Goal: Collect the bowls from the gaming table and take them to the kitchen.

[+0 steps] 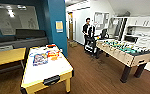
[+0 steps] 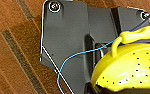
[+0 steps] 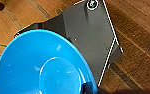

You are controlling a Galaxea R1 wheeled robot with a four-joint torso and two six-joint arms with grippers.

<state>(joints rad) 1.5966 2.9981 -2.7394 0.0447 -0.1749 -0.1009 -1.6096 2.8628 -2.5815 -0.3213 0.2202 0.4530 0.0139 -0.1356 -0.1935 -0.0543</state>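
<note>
Room: you face a wood-floored lounge; the kitchen (image 1: 143, 27), white cabinets and counter, sits at about 2 o'clock, well beyond everything else.
Gaming table: the white-topped, yellow-edged gaming table (image 1: 49, 68) lies at 10 o'clock, near you; some coloured clutter sits on its far half, too blurred to name.
Foosball table: the foosball table (image 1: 123, 50) stands at 1 o'clock, between you and the kitchen; a person (image 1: 88, 31) stands past its far end.
Blue bowl: the blue bowl (image 3: 41, 67) looms close in the right wrist view, above the floor. It appears carried, but you cannot tell how the right gripper's fingers stand.
Yellow bowl: the yellow-green bowl (image 2: 131, 67), perforated like a colander with a looped handle, sits close in the left wrist view; the left gripper's state cannot be told either.
Handling: judge both as light, stiff, glossy plastic, likely slippery and unbreakable. Take the blue one by its rim, the yellow one by rim or handle.
</note>
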